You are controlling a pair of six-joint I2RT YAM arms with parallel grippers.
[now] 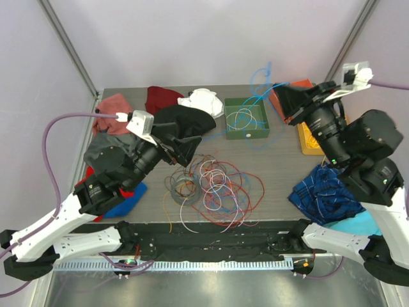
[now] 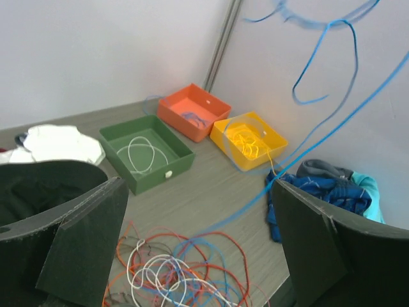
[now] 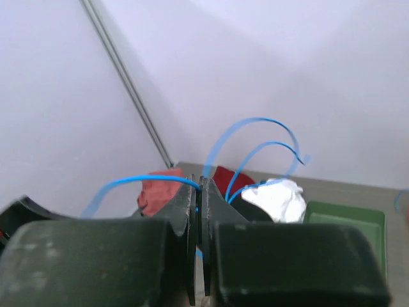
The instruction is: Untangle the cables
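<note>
Top external view shows the job partly done: a white cable (image 1: 241,118) lies in the green tray (image 1: 248,135), the right gripper (image 3: 198,192) pinches the blue cable (image 3: 160,178) aloft, and the left gripper (image 2: 198,224) gapes wide above the tangle (image 1: 214,185) left on the table (image 1: 281,160).

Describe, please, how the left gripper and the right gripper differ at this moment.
The left gripper stands wide open and holds nothing; the right gripper is shut on the blue cable. The left gripper faces the tangle of cables in the middle; the right gripper sits high near the back right corner. Both have two dark fingers.
</note>
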